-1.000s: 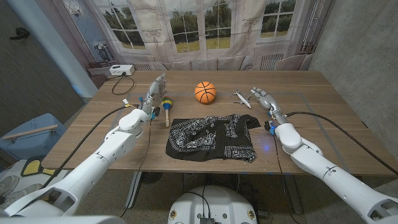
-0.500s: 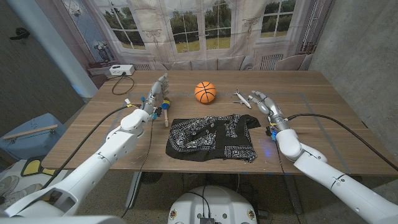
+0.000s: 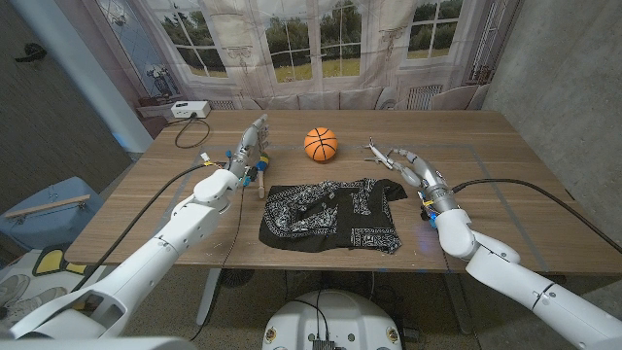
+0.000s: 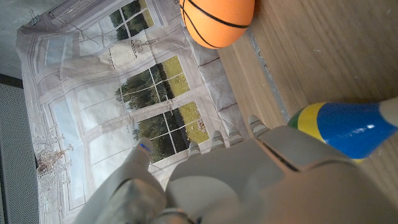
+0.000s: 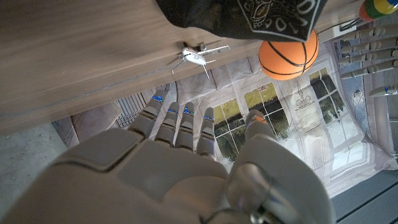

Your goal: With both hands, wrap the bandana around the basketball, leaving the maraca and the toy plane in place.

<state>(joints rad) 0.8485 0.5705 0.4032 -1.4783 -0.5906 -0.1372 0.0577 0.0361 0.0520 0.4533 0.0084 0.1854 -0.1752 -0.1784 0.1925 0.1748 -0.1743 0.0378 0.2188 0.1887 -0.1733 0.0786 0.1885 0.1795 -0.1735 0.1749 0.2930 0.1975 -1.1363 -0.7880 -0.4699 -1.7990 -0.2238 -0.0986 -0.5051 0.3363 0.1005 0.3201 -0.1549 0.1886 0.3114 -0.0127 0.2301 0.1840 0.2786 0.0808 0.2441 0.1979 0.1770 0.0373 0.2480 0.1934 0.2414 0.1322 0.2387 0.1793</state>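
Both our hands empty, fingers spread: left hand (image 3: 251, 146) crowds maraca (image 3: 259, 170), right hand (image 3: 412, 165) at plane's (image 3: 378, 151) 4 o'clock; we risk knocking either.

White arms w/ black cables, grey left hand (image 3: 251, 142) & right hand (image 3: 412, 163)
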